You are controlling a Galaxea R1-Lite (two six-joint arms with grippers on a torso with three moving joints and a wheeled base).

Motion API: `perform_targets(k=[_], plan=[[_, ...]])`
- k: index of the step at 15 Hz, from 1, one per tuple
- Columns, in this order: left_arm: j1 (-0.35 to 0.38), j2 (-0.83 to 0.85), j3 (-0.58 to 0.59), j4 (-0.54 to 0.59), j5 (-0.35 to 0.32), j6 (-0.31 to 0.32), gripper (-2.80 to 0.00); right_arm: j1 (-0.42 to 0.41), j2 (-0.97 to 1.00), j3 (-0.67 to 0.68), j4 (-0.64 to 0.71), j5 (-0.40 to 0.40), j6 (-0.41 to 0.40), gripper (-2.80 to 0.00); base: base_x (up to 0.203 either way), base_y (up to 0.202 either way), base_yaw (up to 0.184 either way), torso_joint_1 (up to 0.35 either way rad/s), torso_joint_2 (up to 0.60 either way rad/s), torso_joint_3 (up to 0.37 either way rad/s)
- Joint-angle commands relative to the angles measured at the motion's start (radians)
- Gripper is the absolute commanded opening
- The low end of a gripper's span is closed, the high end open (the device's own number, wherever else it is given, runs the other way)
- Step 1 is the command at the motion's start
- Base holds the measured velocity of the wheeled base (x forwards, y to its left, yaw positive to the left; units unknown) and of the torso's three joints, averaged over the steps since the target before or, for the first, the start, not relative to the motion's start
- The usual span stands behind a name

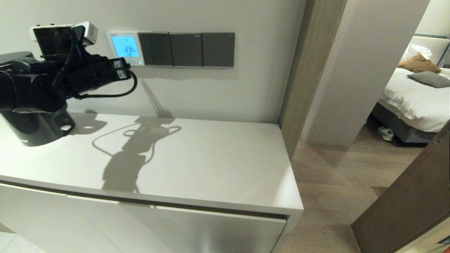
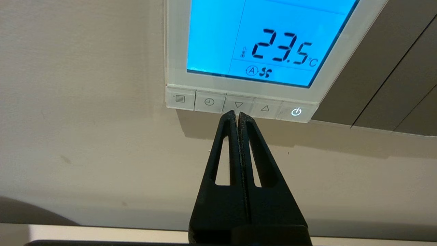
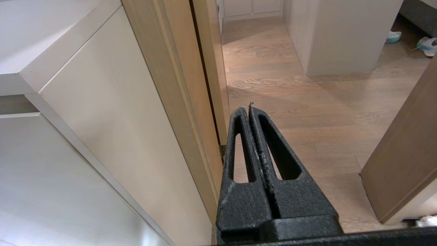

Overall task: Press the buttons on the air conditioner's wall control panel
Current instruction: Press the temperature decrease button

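The left claw [image 2: 237,114], pinched closed and empty, has its tips at the down-arrow among the buttons [image 2: 239,105] of the wall control panel [image 1: 126,47] — screen lit, pressing seemingly underway; remaining buttons left.

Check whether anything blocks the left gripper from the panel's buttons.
Nothing visible does. The left gripper, fingers shut, points straight at the down-arrow button in the buttons row of the wall control panel, with bare wall just below it.
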Motion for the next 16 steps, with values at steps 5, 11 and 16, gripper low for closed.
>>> perform_targets(k=[5,11,16], plan=[[-0.003,0.016,-0.013,-0.002,-0.001,-0.001,-2.80,0.000,0.001,0.002,0.000,0.000,0.000,-2.80,0.000,0.000,0.000,0.000,0.00,0.000],[-0.002,0.009,-0.012,-0.004,-0.001,-0.003,-2.80,0.000,0.001,0.002,0.000,0.000,0.000,-2.80,0.000,0.000,0.000,0.000,0.00,0.000],[-0.003,-0.009,0.008,-0.004,0.001,-0.006,-2.80,0.000,0.001,0.002,0.000,0.000,0.000,-2.80,0.000,0.000,0.000,0.000,0.00,0.000]])
